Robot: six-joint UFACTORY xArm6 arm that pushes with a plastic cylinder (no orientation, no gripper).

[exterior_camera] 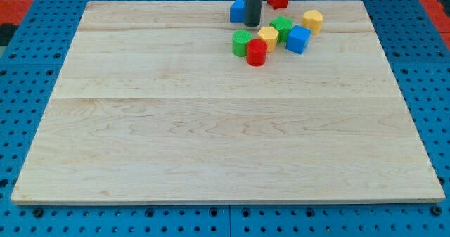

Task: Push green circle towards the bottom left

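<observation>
Resting on the table (211, 138), my tip (252, 24) is seen just above the green circle (241, 43), beside a blue block (238, 10); no jaws fitted.

You're looking at a lab-style robot test bench: a pale wooden board (225, 124) lies on a blue perforated mounting plate (21, 89) with regular rows of holes, and small coloured blocks (274, 29) serve as test pieces

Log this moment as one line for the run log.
my tip above green circle, not touching | red cylinder touching circle's right | circle near view's top | push not yet begun
</observation>
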